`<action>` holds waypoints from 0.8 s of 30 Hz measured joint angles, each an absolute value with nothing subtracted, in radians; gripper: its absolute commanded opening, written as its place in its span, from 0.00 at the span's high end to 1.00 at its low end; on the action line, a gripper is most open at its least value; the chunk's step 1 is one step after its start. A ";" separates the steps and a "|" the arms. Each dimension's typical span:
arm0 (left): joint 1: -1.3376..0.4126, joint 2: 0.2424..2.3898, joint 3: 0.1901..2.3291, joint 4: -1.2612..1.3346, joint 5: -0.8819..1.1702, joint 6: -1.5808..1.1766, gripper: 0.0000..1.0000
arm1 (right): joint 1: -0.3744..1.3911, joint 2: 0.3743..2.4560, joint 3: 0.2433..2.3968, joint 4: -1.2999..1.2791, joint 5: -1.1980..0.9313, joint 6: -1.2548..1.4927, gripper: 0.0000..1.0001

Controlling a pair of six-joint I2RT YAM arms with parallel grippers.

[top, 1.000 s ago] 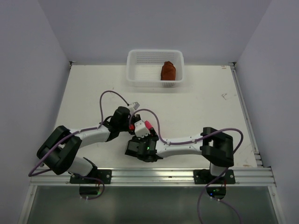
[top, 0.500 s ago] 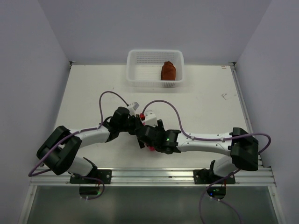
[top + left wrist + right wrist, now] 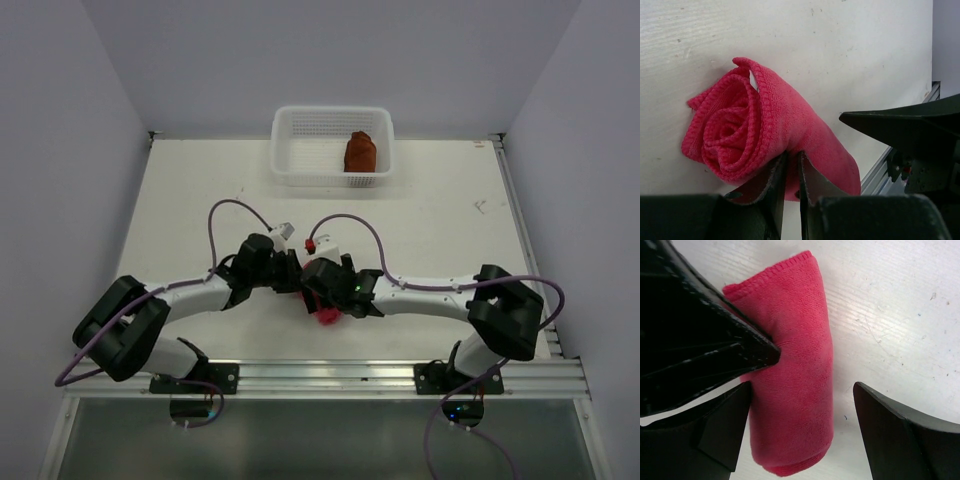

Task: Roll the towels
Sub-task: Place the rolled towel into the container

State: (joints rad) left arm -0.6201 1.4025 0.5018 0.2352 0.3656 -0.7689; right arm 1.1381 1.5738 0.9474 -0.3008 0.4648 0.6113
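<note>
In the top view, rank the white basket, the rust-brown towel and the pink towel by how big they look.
1. White basket.
2. Rust-brown towel, rolled, inside the basket.
3. Pink towel: mostly hidden, only a sliver shows, so its real size stays unsure.

Bright, even light; soft shadows; sharp focus.

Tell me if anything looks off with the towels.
Only the pink towel, at the front of the table: its roll is loose at one end, the outer layer flaring off the spiral with a white tag showing. The brown towel sits rolled in the basket.
</note>
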 measured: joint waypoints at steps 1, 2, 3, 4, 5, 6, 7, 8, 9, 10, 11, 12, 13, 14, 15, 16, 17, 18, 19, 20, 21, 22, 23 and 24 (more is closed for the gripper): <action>-0.620 1.398 0.496 0.238 0.366 -0.770 0.81 | 1.137 1.583 0.942 -0.296 0.459 0.608 0.14; -0.620 1.391 0.488 0.239 0.366 -0.772 0.81 | 1.135 1.593 0.937 -0.291 0.453 0.606 0.14; -0.620 1.387 0.482 0.239 0.365 -0.773 0.81 | 1.134 1.603 0.934 -0.280 0.448 0.606 0.14; -0.620 1.384 0.476 0.239 0.363 -0.775 0.81 | 1.132 1.612 0.931 -0.266 0.440 0.605 0.15; -0.620 1.382 0.471 0.239 0.363 -0.775 0.81 | 1.132 1.620 0.929 -0.255 0.432 0.605 0.15; -0.620 1.379 0.466 0.239 0.362 -0.775 0.81 | 1.132 1.626 0.928 -0.246 0.426 0.605 0.15; -0.620 1.374 0.461 0.239 0.359 -0.775 0.81 | 1.132 1.633 0.926 -0.236 0.421 0.605 0.16; -0.619 1.370 0.455 0.238 0.357 -0.775 0.81 | 1.132 1.639 0.922 -0.225 0.414 0.606 0.16; -0.619 1.366 0.450 0.238 0.355 -0.775 0.81 | 1.132 1.642 0.917 -0.215 0.405 0.607 0.17; -0.619 1.363 0.446 0.238 0.353 -0.776 0.81 | 1.132 1.643 0.911 -0.202 0.397 0.609 0.17; -0.619 1.361 0.444 0.238 0.353 -0.776 0.81 | 1.132 1.644 0.902 -0.190 0.391 0.610 0.18; -0.619 1.360 0.443 0.237 0.353 -0.776 0.81 | 1.132 1.644 0.894 -0.178 0.384 0.613 0.19; -0.619 1.360 0.442 0.237 0.353 -0.776 0.81 | 1.131 1.644 0.889 -0.170 0.377 0.614 0.20; -0.619 1.360 0.442 0.237 0.354 -0.776 0.81 | 1.131 1.644 0.883 -0.160 0.372 0.617 0.20; -0.619 1.360 0.441 0.236 0.354 -0.776 0.81 | 1.131 1.645 0.878 -0.151 0.367 0.622 0.21; -0.619 1.360 0.441 0.235 0.354 -0.776 0.81 | 1.131 1.646 0.874 -0.144 0.363 0.625 0.23; -0.619 1.360 0.441 0.234 0.354 -0.776 0.81 | 1.132 1.647 0.870 -0.138 0.357 0.626 0.23; -0.619 1.360 0.441 0.232 0.354 -0.776 0.81 | 1.133 1.647 0.866 -0.129 0.352 0.629 0.25; -0.619 1.360 0.441 0.231 0.354 -0.776 0.81 | 1.134 1.647 0.863 -0.125 0.349 0.630 0.27; -0.619 1.360 0.441 0.231 0.354 -0.776 0.81 | 1.137 1.649 0.863 -0.123 0.349 0.633 0.33; -0.620 1.360 0.441 0.229 0.354 -0.776 0.81 | 1.140 1.650 0.863 -0.121 0.349 0.634 0.35; -0.620 1.360 0.441 0.229 0.355 -0.776 0.81 | 1.143 1.653 0.862 -0.119 0.351 0.637 0.38; -0.620 1.360 0.441 0.228 0.355 -0.776 0.81 | 1.145 1.655 0.862 -0.118 0.353 0.638 0.46; -0.620 1.360 0.441 0.226 0.354 -0.776 0.81 | 1.146 1.658 0.862 -0.117 0.355 0.636 0.48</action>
State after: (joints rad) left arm -0.6197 1.3598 0.4412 0.2260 0.3542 -0.7757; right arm 1.1461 1.6577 0.8623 -0.1173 0.3550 0.6365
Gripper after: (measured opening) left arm 0.190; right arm 0.602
